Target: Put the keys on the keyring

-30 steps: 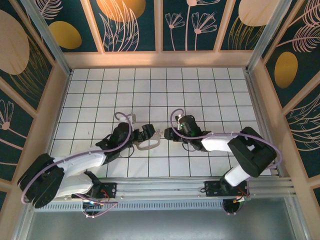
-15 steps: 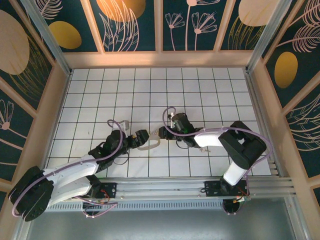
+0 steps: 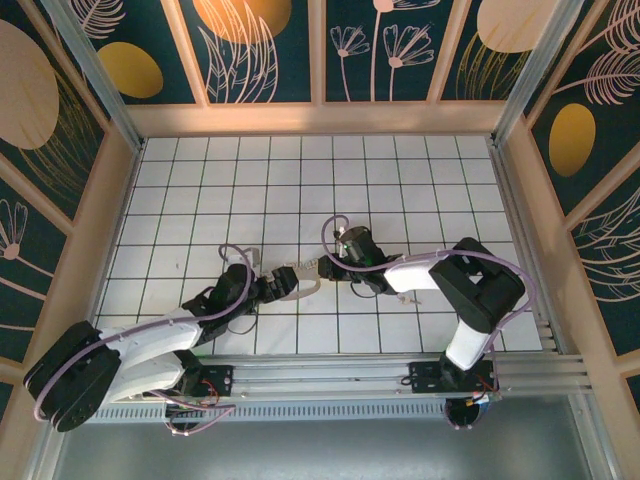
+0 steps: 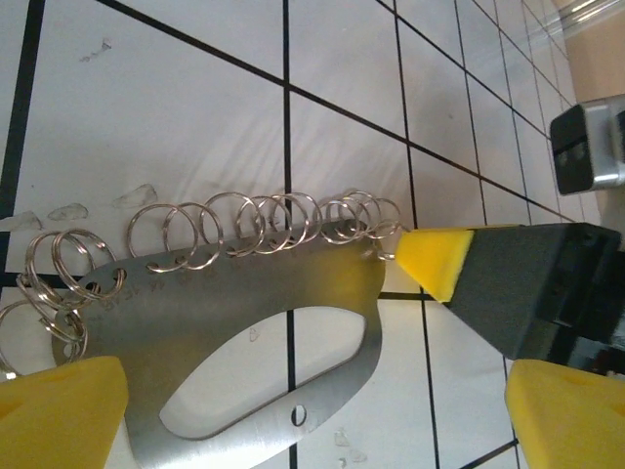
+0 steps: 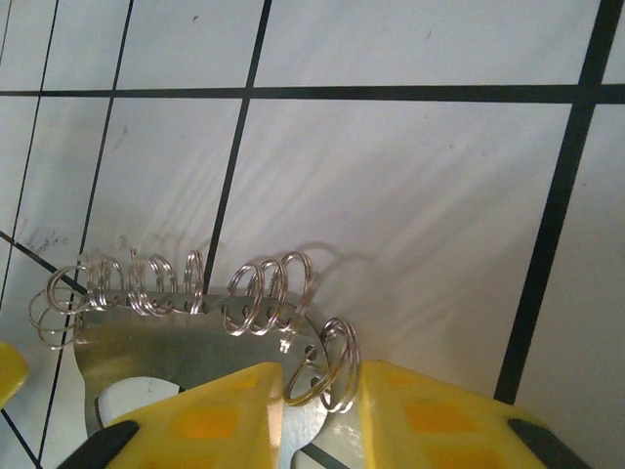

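Sitting between the two grippers on the white tiled table (image 3: 300,180), the keyring (image 4: 244,332) is a thin silver metal plate with an oval cut-out and a row of small split rings threaded through holes along one edge. The left gripper (image 4: 314,410) is spread to its full width; its yellow pads (image 4: 59,410) stand at either side of the plate, with the cut-out between them. Whether either pad touches the metal cannot be determined. The right gripper (image 5: 322,410) approaches from the opposite end. Its two yellow pads (image 5: 439,420) are drawn close together, and the last split ring, with the corner of the plate, stands in the narrow gap between them. Whether the pads are clamped on that ring or only flank it cannot be determined. In the left wrist view, one yellow tip of the right gripper meets the end of the ring row. In the top view, both arms reach inward and their grippers meet at the keyring, in the near half of the table.
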